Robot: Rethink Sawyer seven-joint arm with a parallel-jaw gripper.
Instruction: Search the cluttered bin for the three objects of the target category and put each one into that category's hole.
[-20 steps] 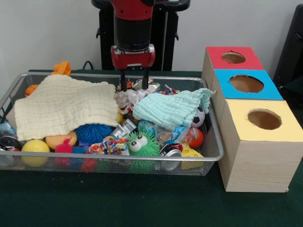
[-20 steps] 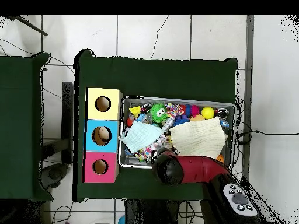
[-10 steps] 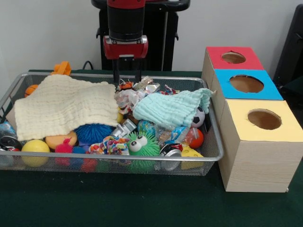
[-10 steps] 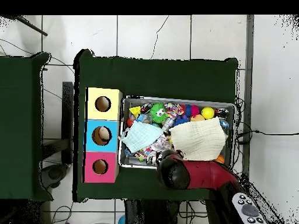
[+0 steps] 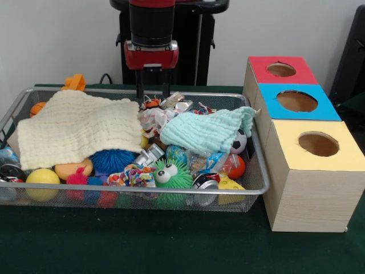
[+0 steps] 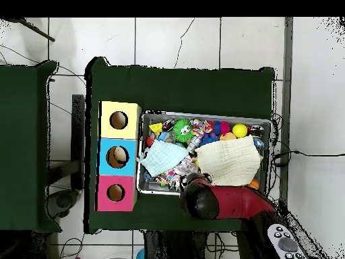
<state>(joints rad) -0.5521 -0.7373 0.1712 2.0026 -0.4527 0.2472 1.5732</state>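
wire mesh forms the bin (image 5: 23,105), a shallow silver basket with a rolled rim, crammed with soft and shiny clutter. the hand (image 5: 153,95) hangs over its far edge from a red and black arm (image 5: 151,34), two thin dark fingers (image 5: 140,91) pointing straight down and spread apart with nothing between them; the tips stand just above a small orange and black toy (image 5: 151,103) and some crinkled foil wrappers (image 5: 178,103).

to one side of the hand lies a cream cloth (image 5: 77,128), waffle-textured and rumpled, draped over much of the heap. on its other side, and nearer the camera, a pale mint cloth (image 5: 208,130) of the same weave is bunched up (a small black and white football (image 5: 240,141) peeks from under its edge). below the cloths, well in front of the hand: a blue spiky rubber ball (image 5: 111,161), a green fuzzy ball with googly eyes (image 5: 170,175), a smooth yellow ball (image 5: 41,178), a glossy red ball (image 5: 235,166), a metal can (image 5: 205,181).

which of these belong to the target category i cannot tell.

beside the bin, well away from the hand, stand three pale wooden boxes in a row, each with a round hole in a painted top: red box (image 5: 279,69), blue box (image 5: 296,101), yellow box (image 5: 316,144).

dark green felt covers the table (image 5: 142,242). overhead, the floor (image 6: 202,40) shows pale tiles with loose cables.
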